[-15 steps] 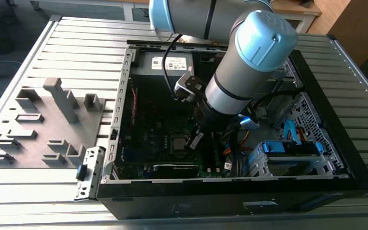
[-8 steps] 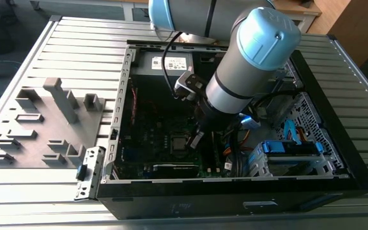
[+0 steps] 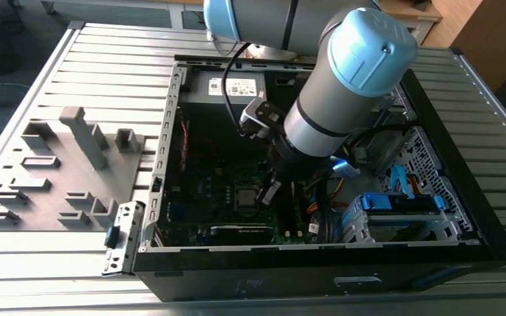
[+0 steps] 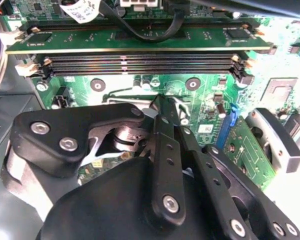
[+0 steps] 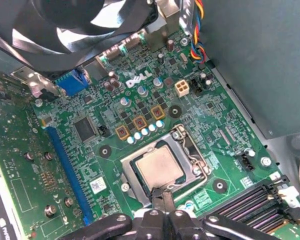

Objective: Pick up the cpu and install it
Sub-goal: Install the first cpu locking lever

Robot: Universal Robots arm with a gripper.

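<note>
First wrist view: cpu (image 5: 159, 167) seated in socket (image 5: 165, 166); gripper (image 5: 161, 196) narrowed at its edge; seating step; nothing held that needs releasing.

White lettering (image 5: 138, 79) on the motherboard (image 5: 205, 125); white label (image 3: 232, 85) print seemingly illegible.

Ribbed grey metal table (image 3: 77, 59), wooden furniture (image 3: 490, 33) behind, dark floor (image 3: 7, 39) beyond.
</note>
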